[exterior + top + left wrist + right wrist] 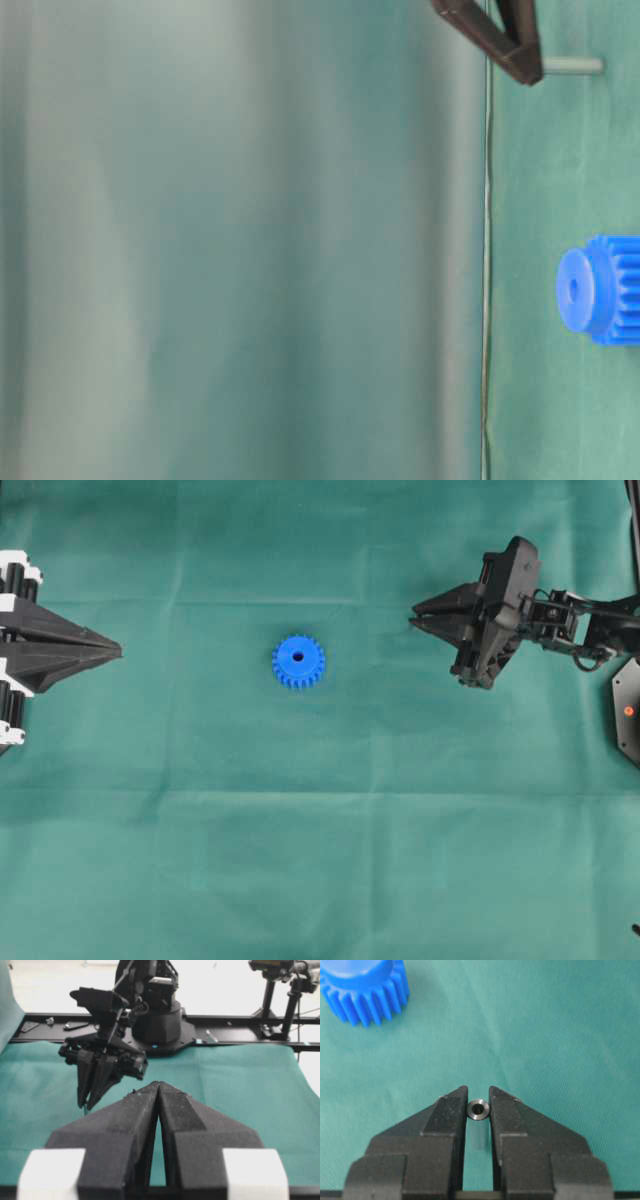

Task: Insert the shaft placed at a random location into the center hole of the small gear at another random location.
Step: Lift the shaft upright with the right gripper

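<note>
The small blue gear (298, 661) lies flat on the green cloth mid-table, its dark center hole (297, 657) facing up. It also shows in the table-level view (600, 290) and at the top left of the right wrist view (365, 990). My right gripper (415, 615) is to the right of the gear and is shut on the silvery shaft (479, 1109). The shaft sticks out past the fingertips toward the cloth (572, 66). My left gripper (118, 652) is shut and empty at the far left, well away from the gear; it also shows in the left wrist view (158, 1084).
A black plate with an orange dot (628, 712) sits at the right table edge. In the left wrist view, the right arm's base (155, 1025) and a black rail (240, 1040) stand beyond the cloth's far edge.
</note>
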Robot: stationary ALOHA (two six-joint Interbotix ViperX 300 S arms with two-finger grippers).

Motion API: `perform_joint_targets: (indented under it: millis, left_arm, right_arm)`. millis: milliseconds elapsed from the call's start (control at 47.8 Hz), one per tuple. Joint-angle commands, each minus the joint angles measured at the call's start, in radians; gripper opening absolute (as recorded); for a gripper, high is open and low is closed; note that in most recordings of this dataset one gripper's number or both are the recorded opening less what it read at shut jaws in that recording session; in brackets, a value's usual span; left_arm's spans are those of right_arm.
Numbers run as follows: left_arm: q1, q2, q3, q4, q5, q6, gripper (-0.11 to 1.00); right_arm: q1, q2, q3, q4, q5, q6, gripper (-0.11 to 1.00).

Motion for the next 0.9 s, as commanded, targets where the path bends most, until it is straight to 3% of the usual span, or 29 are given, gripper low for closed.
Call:
perform_joint_targets:
  millis: [0,251,879]
  left_arm:
    - [-0.002,0.006,-0.021,0.003,-0.006,0.000,0.00]
    - [-0.002,0.005,-0.020,0.003,-0.006,-0.002,0.00]
    - [-0.002,0.006,-0.020,0.003,-0.005,-0.002,0.00]
  right_arm:
    - [-0.003,-0.071,-0.031,0.003,0.055,-0.003,0.13]
    - [-0.003,-0.210,-0.074,0.000,0.255,-0.005,0.13]
    - [0.003,-0.213,-0.080,0.000,0.252,-0.005,0.13]
